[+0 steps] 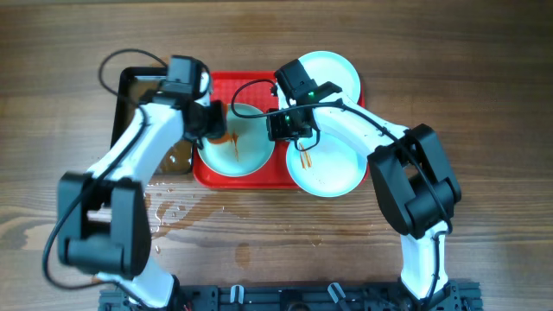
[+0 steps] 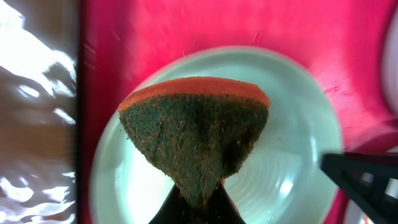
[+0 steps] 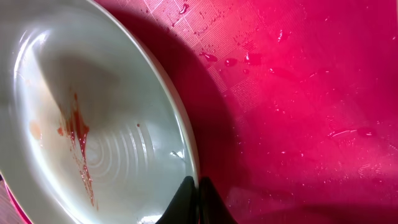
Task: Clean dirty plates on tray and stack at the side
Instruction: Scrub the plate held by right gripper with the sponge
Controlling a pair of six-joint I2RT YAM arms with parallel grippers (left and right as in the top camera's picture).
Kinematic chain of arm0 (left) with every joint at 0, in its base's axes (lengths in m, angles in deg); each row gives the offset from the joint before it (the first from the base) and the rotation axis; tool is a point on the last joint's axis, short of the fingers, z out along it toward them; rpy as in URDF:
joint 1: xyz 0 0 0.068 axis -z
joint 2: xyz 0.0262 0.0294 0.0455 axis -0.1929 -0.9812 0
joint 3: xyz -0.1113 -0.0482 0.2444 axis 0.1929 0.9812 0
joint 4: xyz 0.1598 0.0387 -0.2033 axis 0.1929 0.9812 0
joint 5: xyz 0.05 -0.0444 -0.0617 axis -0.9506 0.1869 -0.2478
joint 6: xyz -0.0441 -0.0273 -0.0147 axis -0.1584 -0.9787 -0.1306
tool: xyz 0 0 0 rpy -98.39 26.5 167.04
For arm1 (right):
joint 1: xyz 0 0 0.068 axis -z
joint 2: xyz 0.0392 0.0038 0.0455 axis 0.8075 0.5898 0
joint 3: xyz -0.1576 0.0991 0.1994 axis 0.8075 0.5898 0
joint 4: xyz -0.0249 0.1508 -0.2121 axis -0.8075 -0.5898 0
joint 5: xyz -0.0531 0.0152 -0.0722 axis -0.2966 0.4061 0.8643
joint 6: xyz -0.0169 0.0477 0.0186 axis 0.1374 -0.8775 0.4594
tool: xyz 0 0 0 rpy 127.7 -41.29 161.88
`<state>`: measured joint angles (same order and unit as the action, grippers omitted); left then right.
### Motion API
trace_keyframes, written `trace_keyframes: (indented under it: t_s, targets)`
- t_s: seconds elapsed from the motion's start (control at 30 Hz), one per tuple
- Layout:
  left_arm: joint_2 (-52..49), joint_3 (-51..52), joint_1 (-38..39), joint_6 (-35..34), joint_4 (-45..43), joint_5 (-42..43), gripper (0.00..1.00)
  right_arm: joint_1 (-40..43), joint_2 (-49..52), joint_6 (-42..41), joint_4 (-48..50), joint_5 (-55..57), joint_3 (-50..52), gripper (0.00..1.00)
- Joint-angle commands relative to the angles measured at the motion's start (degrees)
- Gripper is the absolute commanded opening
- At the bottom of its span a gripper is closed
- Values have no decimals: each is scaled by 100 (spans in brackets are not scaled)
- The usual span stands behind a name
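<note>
1. Currently, the three plates are all sitting on the tray (image 1: pixel 251 180). The left-edge plate (image 1: pixel 251 151) is lying by the tray's left edge, the far-corner plate (image 1: pixel 333 71) is occupying its far right corner, and the near-corner plate (image 1: pixel 333 173) is overhanging its near right corner.
2. The left gripper (image 2: pixel 194 208) is clamping a sponge (image 2: pixel 193 134), green scouring face showing, over the middle of the left-edge plate. Whether the sponge is touching the plate is not showing.
3. The right gripper (image 3: pixel 196 202) is standing with its fingers drawn almost together at the rim of the left-edge plate, apparently pinching it. An orange-brown sauce smear (image 3: pixel 78 146) is showing inside this plate.
4. No plate is standing stacked beside the tray, so the task is looking early. The left-edge plate is about to be scrubbed and the near-corner plate is awaiting cleaning. The far-corner plate is looking unmarked from overhead.
5. A black tray (image 1: pixel 130 95) is lying against the tray's left edge. Water (image 1: pixel 177 203) is pooling on the table (image 1: pixel 484 69) just off the near edges of both trays.
</note>
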<state>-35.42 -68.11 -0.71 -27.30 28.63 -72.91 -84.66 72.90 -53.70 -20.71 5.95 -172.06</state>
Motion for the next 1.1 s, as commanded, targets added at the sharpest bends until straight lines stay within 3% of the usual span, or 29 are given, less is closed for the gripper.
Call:
trace_keyframes:
  t_s: [0.0,0.27,0.47,0.57,0.7,0.9,1.07]
  targets:
    - [-348,-2,343,-553,-2,138,4,-2,192,98,31,-136,-46,4]
    - [-535,-2,1025,-1137,243,245,4,-2,192,87,48,-136,-46,4]
    - [-535,-2,1121,-1443,109,-1572,4,-2,192,85,48,-136,-46,4]
    - [-538,0,1034,-1447,120,-2039,4,-2,192,87,48,-136,-46,4]
    - [-538,177,1097,-1746,205,-1862,4,-2,192,85,52,-136,-46,4]
    - [-535,616,1447,-1886,240,-203,4,-2,192,79,59,-136,-46,4]
    - [-535,619,1504,-1821,-142,-61,4,-2,192,37,57,-195,-46,4]
